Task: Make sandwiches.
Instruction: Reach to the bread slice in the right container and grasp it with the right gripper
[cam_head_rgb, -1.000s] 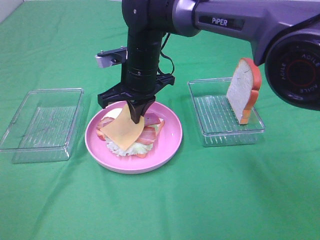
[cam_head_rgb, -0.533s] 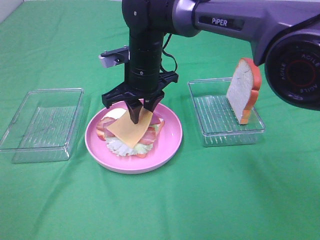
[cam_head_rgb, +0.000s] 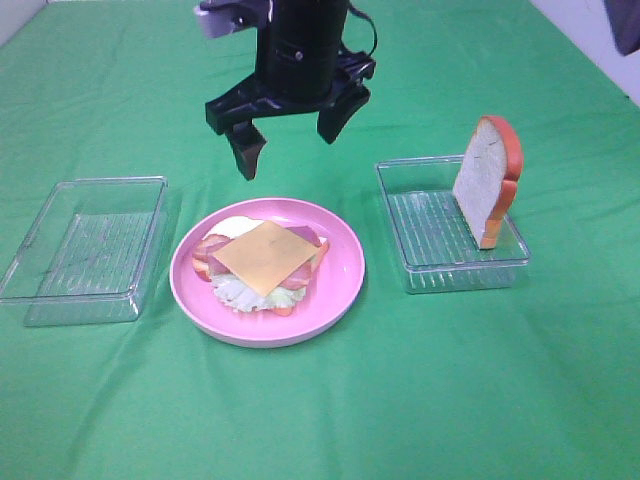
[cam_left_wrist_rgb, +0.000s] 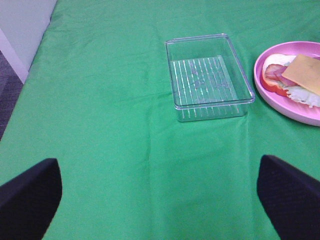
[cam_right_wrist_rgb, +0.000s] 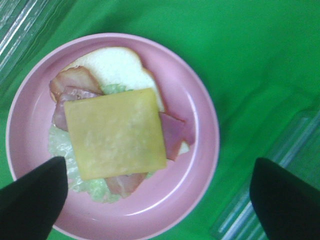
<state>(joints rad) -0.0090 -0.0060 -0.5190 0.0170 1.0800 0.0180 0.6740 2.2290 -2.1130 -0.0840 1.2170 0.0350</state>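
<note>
From the high exterior camera, the right gripper (cam_head_rgb: 290, 128) hangs with its jaws spread wide and nothing between them, above the 12 o'clock edge of the pink plate (cam_head_rgb: 340, 285). The sandwich (cam_head_rgb: 262, 262) lies on that plate, a yellow cheese slice (cam_head_rgb: 266, 257) topmost over bacon, lettuce and white bread. At the plate's 9 o'clock sits a clear tray (cam_head_rgb: 85, 247); at its 3 o'clock a second clear tray (cam_head_rgb: 450, 240) holds a bread slice (cam_head_rgb: 487, 180) standing on edge against its far-right side. All rests on a green cloth (cam_head_rgb: 450, 380). In the left wrist view, the left gripper (cam_left_wrist_rgb: 160, 200) has its dark fingers far apart over bare cloth, holding nothing, with the clear tray and part of the plate beyond. In the right wrist view, the open fingertips (cam_right_wrist_rgb: 32, 197) frame the plate, with the sandwich lying untouched between them.
</note>
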